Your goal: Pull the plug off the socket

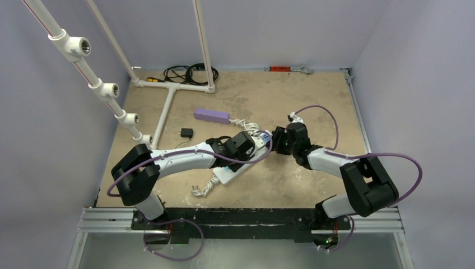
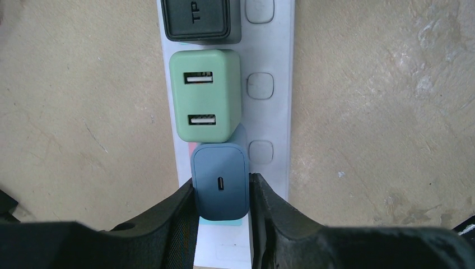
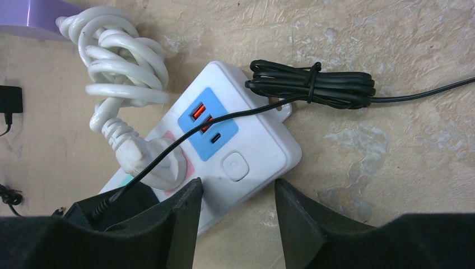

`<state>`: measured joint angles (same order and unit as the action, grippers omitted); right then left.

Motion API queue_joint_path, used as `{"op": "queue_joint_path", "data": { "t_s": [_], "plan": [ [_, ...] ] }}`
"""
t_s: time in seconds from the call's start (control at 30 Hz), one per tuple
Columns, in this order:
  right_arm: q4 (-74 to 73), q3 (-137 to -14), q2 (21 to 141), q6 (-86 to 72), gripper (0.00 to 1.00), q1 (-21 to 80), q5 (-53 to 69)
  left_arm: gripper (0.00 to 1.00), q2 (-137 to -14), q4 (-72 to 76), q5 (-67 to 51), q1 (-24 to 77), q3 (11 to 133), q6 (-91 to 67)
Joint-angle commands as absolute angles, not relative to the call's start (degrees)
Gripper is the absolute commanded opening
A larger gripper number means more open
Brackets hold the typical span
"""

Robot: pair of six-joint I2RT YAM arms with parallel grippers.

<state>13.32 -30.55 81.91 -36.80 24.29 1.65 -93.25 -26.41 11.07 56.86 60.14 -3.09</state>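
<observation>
The socket is a long white power strip lying on the table, and it also shows as the socket in the top view. A blue-grey plug with one small port stands on it, over a teal outlet face. My left gripper is shut on this plug, one finger pressed to each side. My right gripper is open over the socket's switch end. Its left finger lies over the strip's edge and its right finger is over bare table. In the top view both grippers meet above the strip.
A green two-port charger and a black charger sit farther along the strip. A white plug, the bundled white cord and a tied black cable crowd the switch end. A purple box, a black adapter and a pipe frame lie behind.
</observation>
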Motion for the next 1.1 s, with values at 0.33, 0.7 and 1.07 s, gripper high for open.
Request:
{"op": "queue_joint_path", "data": {
  "t_s": [0.33, 0.7, 1.07],
  "plan": [
    [11.6, -31.7, 82.8, -35.2, 0.53, 24.2, 0.6, 0.0, -93.1, -23.9, 10.6, 57.0, 60.2, -3.0],
    [12.0, -31.3, 82.4, -34.9, 0.53, 24.1, 1.2, 0.0, -95.3, -25.4, -1.6, 49.6, 61.7, -2.7],
    [12.2, -31.2, 82.1, -34.9, 0.53, 24.2, 2.3, 0.0, -94.6, -24.3, -2.2, 47.5, 61.3, -2.3]
  ]
}}
